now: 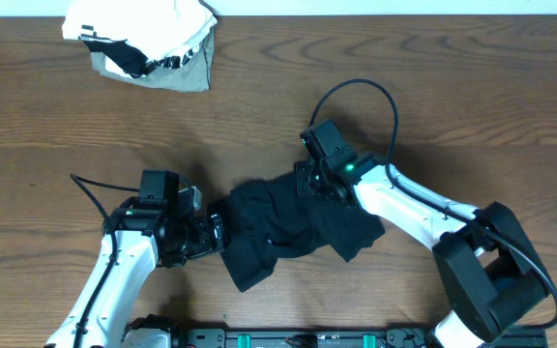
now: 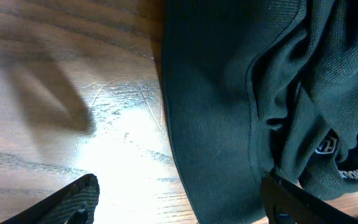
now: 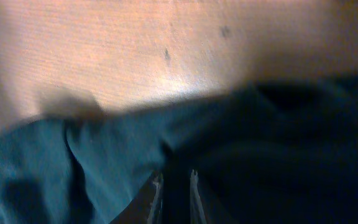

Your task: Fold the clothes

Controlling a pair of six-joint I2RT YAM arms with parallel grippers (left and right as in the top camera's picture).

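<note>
While the black garment point(image 1: 293, 232) lies crumpled instead of spread, I'd call this the very start of the job, the catch-and-flatten step before any fold goes in; the cloth is heaped in deep creases, its small white logo point(image 2: 325, 144) tucked among them; now the right gripper point(image 3: 176, 196), and its fingers are drawn nearly together with dark fabric below them, not yet gripping but moving over the garment's upper edge as far as that blurred wrist view lets me say; bare wood runs just beyond its tips, the bulk of the cloth beneath and behind them; over to the left gripper point(image 2: 185, 202), spread wide and holding nothing; the garment's smooth curved hem runs straight through the gap between its fingers, one finger over fabric beside the logo, the other over bare table point(image 1: 433, 77); the edge sits right in the mouth of those jaws, ungripped; the next move, to my eye, calls for the left to close on that hem and the right on the upper edge, then for both arms to draw apart and lay the cloth flat; the danger is a grab of several layers at once; well apart from both jaws, a white-and-grey bundle point(image 1: 143, 43) with striped trim sits at the table's far corner.
</note>
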